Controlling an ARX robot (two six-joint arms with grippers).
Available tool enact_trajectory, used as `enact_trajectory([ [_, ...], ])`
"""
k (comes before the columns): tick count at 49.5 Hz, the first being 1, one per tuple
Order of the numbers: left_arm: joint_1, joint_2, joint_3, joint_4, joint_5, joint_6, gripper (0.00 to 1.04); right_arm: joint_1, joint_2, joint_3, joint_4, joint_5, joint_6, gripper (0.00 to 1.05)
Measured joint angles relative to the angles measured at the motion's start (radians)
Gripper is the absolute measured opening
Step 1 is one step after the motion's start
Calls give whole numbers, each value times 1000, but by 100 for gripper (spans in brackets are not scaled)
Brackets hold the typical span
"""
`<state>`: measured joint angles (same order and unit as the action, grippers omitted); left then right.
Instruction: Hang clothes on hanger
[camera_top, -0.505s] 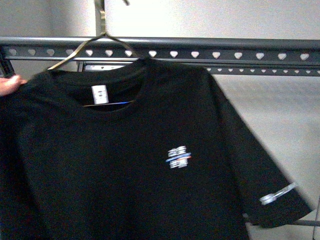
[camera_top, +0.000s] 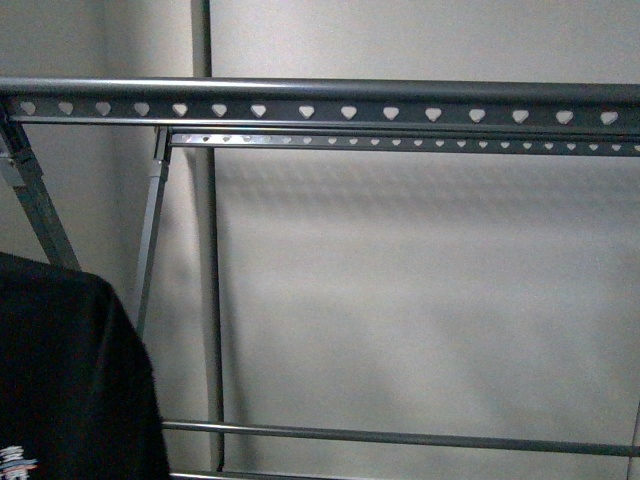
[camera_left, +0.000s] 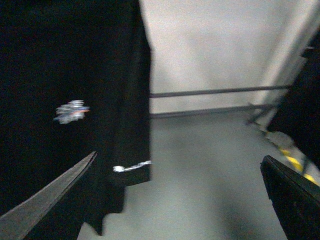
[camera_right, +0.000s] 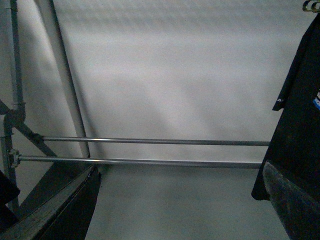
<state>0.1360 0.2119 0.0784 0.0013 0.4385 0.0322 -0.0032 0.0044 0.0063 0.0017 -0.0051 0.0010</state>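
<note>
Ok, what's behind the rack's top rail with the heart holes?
A smaller punched rail, then the pale wall. Lower left, the black T-shirt hides whatever stands behind it.

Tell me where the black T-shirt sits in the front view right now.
The black T-shirt fills the front view's lower left corner, well below the heart-holed rail, covering the lower end of the rack's slanted leg on that side.

T-shirt (camera_top: 70, 380): black, white-and-blue print | rack (camera_top: 300, 92): grey, row of heart-shaped holes | wall (camera_top: 420, 300): off-white
</note>
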Motion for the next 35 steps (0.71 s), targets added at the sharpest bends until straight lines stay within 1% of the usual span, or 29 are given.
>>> enact_trajectory([
  [1, 13, 48, 14, 34, 21, -13, 98, 0, 0, 0, 0, 1, 0, 97],
  [2, 34, 126, 47, 87, 27, -50, 98, 0, 0, 0, 0, 2, 0, 97],
  [3, 41, 156, 62, 106, 20, -58, 98, 0, 0, 0, 0, 2, 0, 97],
  [5, 64, 272, 129, 155, -19, -124, 98, 0, 0, 0, 0, 2, 0, 97],
  [6, 69, 300, 148, 159, -33, -132, 98, 0, 0, 0, 0, 2, 0, 97],
  [8, 90, 420, 230, 161, -80, -209, 98, 0, 0, 0, 0, 2, 0, 97],
  [10, 108, 504, 282, 175, -77, -255, 98, 0, 0, 0, 0, 2, 0, 97],
  [11, 118, 559, 309, 204, -68, -304, 98, 0, 0, 0, 0, 3, 0, 97],
  [12, 119, 583, 319, 221, -72, -313, 98, 0, 0, 0, 0, 3, 0, 97],
  [14, 122, 679, 359, 295, -108, -370, 98, 0, 0, 0, 0, 3, 0, 97],
  [16, 119, 743, 389, 323, -120, -401, 98, 0, 0, 0, 0, 3, 0, 97],
  [23, 103, 939, 521, 325, -148, -515, 98, 0, 0, 0, 0, 3, 0, 97],
  [30, 91, 1104, 678, 327, -228, -604, 98, 0, 0, 0, 0, 3, 0, 97],
  [35, 89, 1199, 780, 310, -333, -663, 98, 0, 0, 0, 0, 3, 0, 97],
])
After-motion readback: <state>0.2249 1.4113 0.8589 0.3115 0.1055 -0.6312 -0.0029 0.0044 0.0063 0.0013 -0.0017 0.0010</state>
